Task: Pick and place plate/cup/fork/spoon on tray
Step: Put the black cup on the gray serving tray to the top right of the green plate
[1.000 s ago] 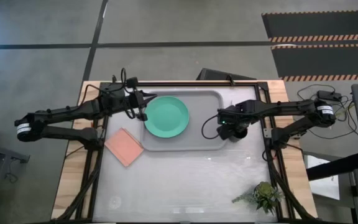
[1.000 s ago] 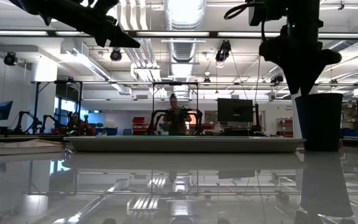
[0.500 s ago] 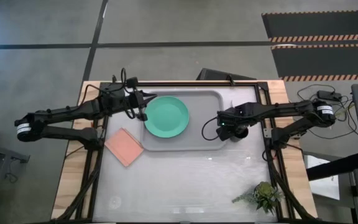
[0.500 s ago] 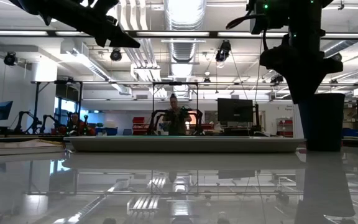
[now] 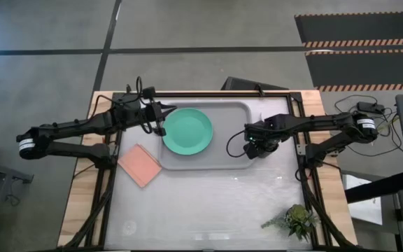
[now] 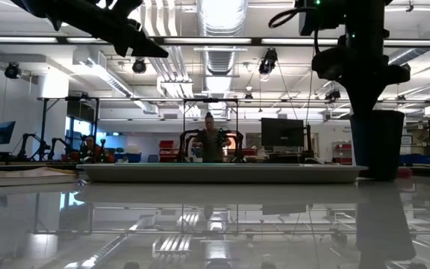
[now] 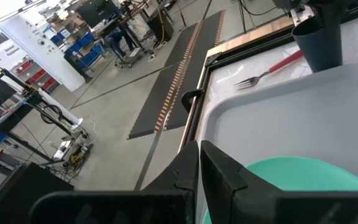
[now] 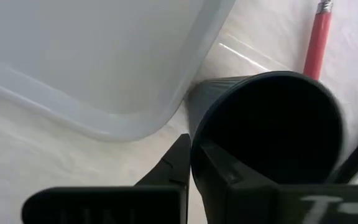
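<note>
Left gripper hovers over the left end of the tray, its fingers pressed together on nothing, tips just beside the rim of the plate. That green plate lies flat inside the tray's left half. A pink pad sits on the table off the tray's near left corner. Farther right, the right gripper is clamped on the rim of the cup, one finger outside the wall, the other hidden inside; the cup stands on the table touching the tray's outer right corner. The fork lies on the table just beyond the cup, outside the tray.
</note>
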